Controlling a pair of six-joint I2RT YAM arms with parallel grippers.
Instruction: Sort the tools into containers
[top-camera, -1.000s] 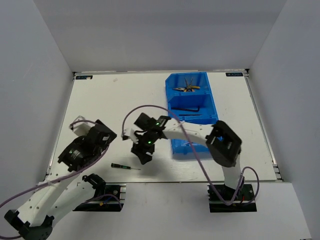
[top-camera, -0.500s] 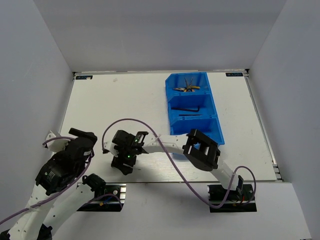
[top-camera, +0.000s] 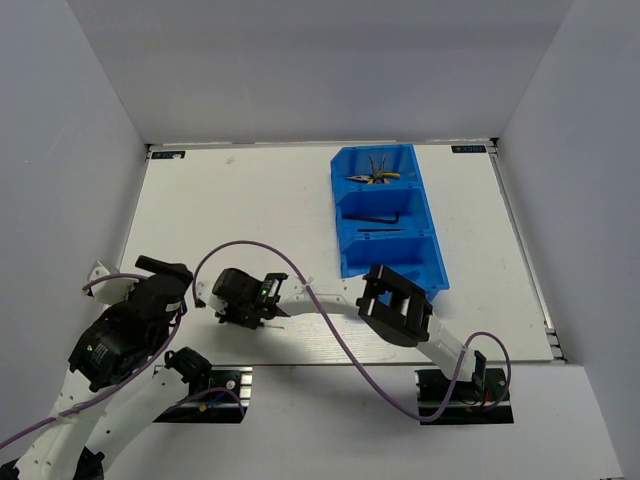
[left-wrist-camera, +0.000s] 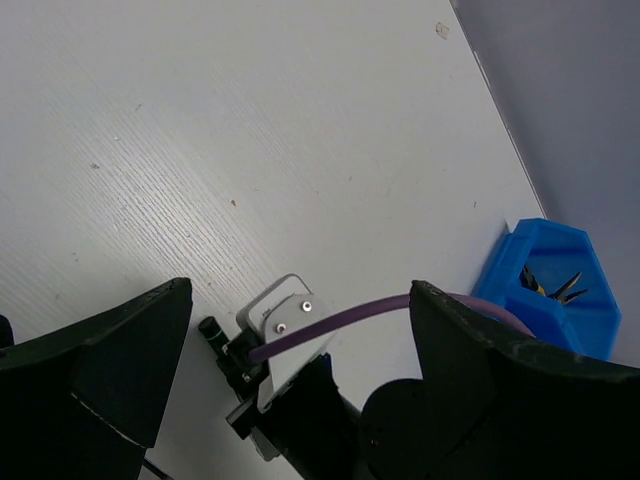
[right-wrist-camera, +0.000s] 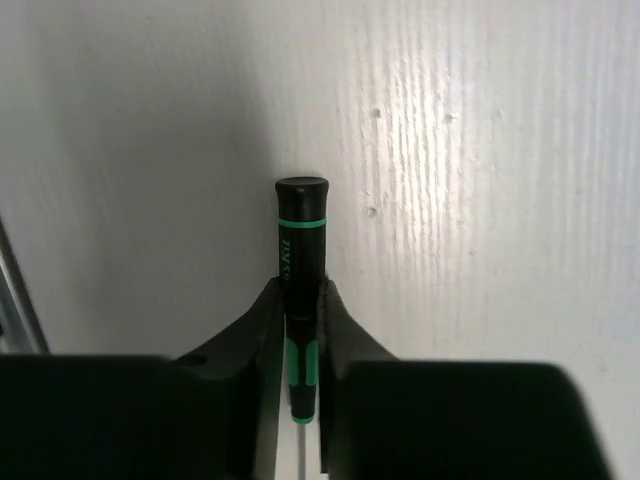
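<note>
A bright blue bin (top-camera: 420, 250) is seen at the far right of the white table (top-camera: 240, 200). Yellow-handled pliers (top-camera: 375, 177) are contained in its far compartment, and a dark hex key (top-camera: 388, 212) in the middle one. The right arm (top-camera: 330, 298) is stretched leftward along the near edge, with the right gripper (top-camera: 232, 312) set low at the tabletop. The left gripper (top-camera: 165, 270) is seen over the near left corner.

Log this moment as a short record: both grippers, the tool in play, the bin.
left gripper: open, empty
right gripper: shut on the black screwdriver, low over the table, toward its near edge
blue bin: right half of the table, far side
far compartment: pliers
middle compartment: hex key
</note>
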